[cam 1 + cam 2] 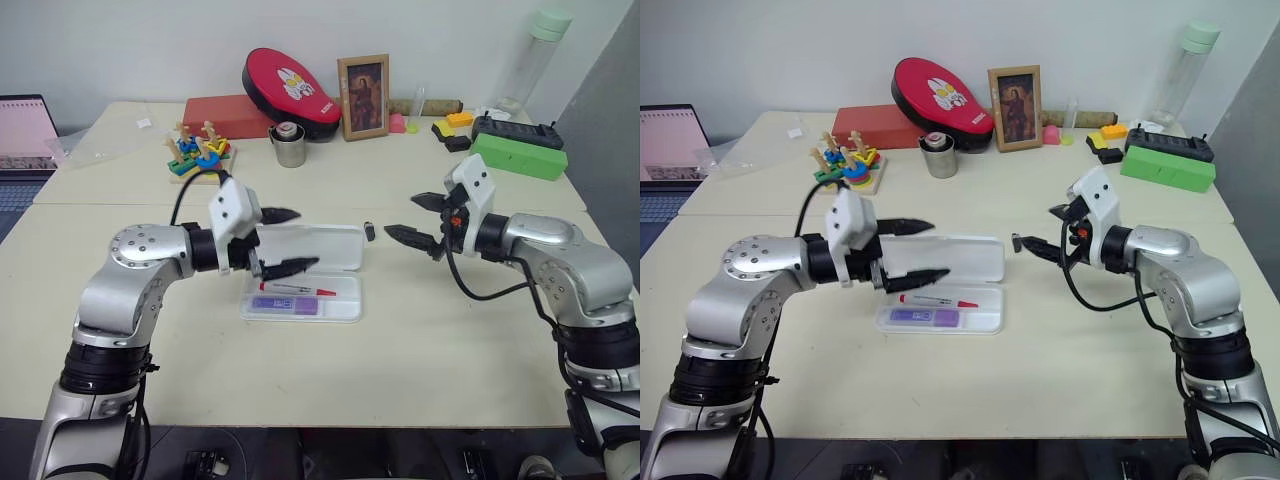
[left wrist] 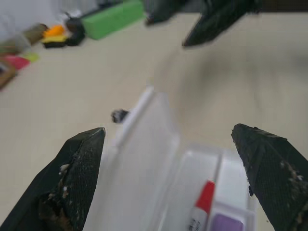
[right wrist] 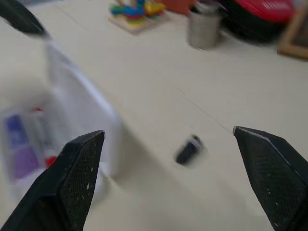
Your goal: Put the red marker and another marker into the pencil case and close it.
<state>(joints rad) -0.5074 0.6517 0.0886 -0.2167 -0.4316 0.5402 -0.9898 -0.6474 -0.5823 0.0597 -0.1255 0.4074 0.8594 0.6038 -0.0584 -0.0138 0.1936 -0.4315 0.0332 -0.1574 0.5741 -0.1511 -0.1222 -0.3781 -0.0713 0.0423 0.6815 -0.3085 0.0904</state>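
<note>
The pencil case lies open mid-table, its tray nearer me and its lid tilted up behind it. In the tray lie the red marker and, beside it on the near side, the purple highlighter. My left gripper hovers open over the lid's left part, holding nothing. The left wrist view looks down between its fingers at the lid and the red marker. My right gripper is open and empty, in the air just right of the case.
A small dark stub lies by the lid's right end, below the right gripper. At the back stand a steel cup, a stacking toy, a picture frame, a green box and a laptop.
</note>
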